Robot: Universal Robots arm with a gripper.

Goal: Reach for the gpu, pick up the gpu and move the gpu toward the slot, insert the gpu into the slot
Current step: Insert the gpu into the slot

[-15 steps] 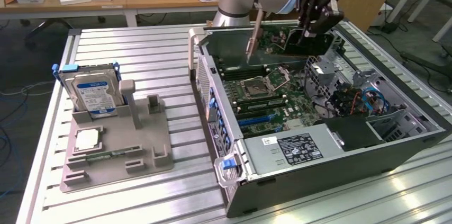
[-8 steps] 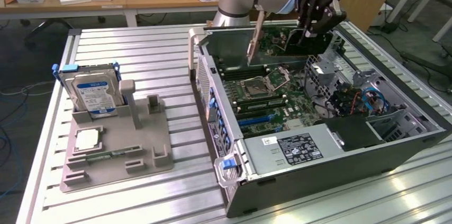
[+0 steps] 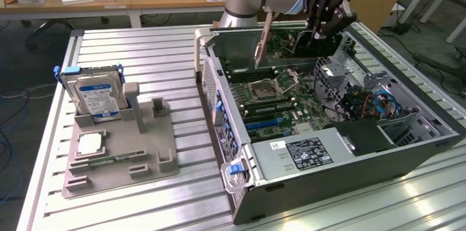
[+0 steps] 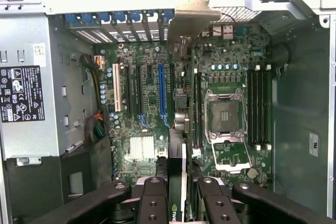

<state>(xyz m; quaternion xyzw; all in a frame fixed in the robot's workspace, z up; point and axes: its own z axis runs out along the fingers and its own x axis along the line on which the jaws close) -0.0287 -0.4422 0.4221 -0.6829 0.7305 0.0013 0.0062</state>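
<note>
The pincer (image 3: pixel 318 39) pinches the gpu (image 3: pixel 295 42) by its edge, holding it in the air above the far end of the open computer case (image 3: pixel 407 154). The card hangs on edge, its long axis running across toward the exterior view's left, where its silver bracket (image 3: pixel 263 37) points downward. Below it lies the motherboard (image 4: pixel 157 108) with its blue slot (image 4: pixel 162 92), apart from the card.
</note>
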